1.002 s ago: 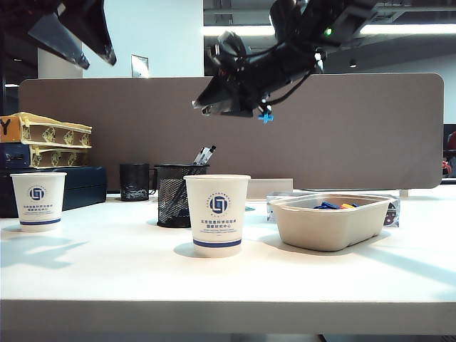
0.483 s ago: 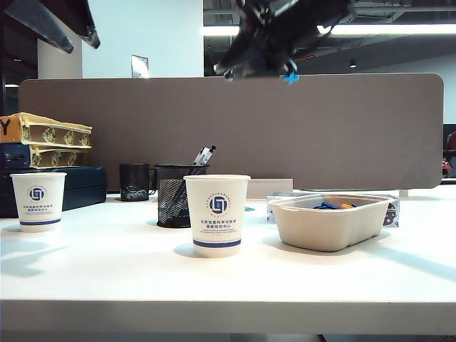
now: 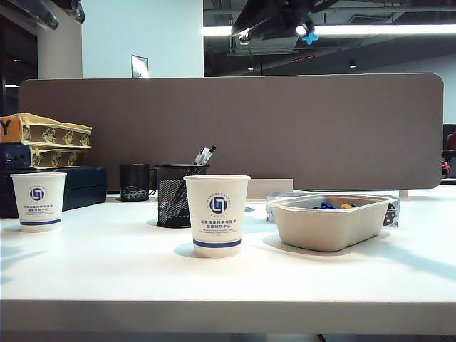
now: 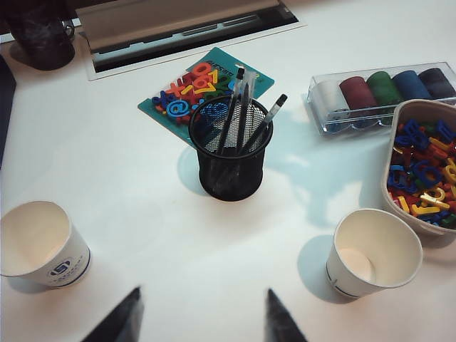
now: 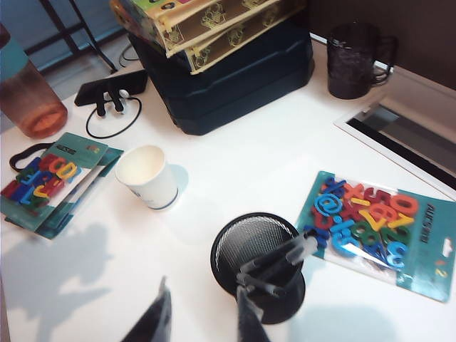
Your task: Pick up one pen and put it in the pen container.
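Note:
The black wire-mesh pen container [image 4: 231, 153] stands on the white table, also seen in the exterior view [image 3: 177, 197] and the right wrist view [image 5: 260, 269]. Three pens lean inside it, among them a pale grey-clear pen [image 4: 244, 107]; their tops stick out above the rim [image 3: 204, 154]. My left gripper [image 4: 203, 303] hangs high above the table, well short of the container, open and with nothing in it. My right gripper [image 5: 203, 293] is also high up, above and beside the container, jaws apart and holding nothing. Both arms reach only the exterior view's top edge.
Two white paper cups [image 3: 217, 214] [image 3: 38, 201] stand in front. A beige tray [image 3: 331, 222] of coloured letters sits right. A solid black cup [image 3: 134, 182], a teal letter pack [image 4: 206, 85], a box of spools [image 4: 377, 92] and stacked boxes [image 5: 221, 64] lie behind.
Both arms have risen. The right gripper climbed from above the container to the exterior view's top edge, drifting right. The left arm has slid nearly out at the top left corner.

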{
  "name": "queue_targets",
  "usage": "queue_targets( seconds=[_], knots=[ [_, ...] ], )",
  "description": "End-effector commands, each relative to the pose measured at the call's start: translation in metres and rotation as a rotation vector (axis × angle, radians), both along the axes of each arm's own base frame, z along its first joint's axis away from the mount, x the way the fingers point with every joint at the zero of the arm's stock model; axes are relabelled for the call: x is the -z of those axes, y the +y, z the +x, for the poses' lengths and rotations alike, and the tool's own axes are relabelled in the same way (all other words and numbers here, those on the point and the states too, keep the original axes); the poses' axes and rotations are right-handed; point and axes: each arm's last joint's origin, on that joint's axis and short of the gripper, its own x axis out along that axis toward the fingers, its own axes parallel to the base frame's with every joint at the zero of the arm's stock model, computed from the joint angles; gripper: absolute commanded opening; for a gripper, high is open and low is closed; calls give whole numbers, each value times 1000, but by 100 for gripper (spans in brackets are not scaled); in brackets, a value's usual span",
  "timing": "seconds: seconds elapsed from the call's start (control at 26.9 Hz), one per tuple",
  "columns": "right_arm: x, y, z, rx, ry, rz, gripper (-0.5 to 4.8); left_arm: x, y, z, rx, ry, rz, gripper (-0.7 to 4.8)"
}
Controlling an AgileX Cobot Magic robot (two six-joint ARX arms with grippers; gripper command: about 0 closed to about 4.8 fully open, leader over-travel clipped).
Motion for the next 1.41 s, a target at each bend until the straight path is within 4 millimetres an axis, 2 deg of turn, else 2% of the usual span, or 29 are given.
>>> queue_targets(
  seconds=[0.04, 0.33, 0.85, 1.04, 1.41],
  knots=[
    [-8, -3, -8, 6, -21, -26, 117, -2, 2, -5, 10, -3, 0, 215],
    [-29, -14, -30, 62, -59, -70, 123, -6, 7, -17, 24, -21, 2, 215],
    [-63, -36, -74, 158, -170, -163, 140, -1, 16, -38, 30, -88, -32, 214],
    [-61, -43, -89, 182, -185, -191, 140, -3, 18, -41, 30, -112, -42, 214],
    [-36, -61, -130, 253, -200, -240, 140, -1, 18, -41, 29, -142, -56, 215]
  ],
)
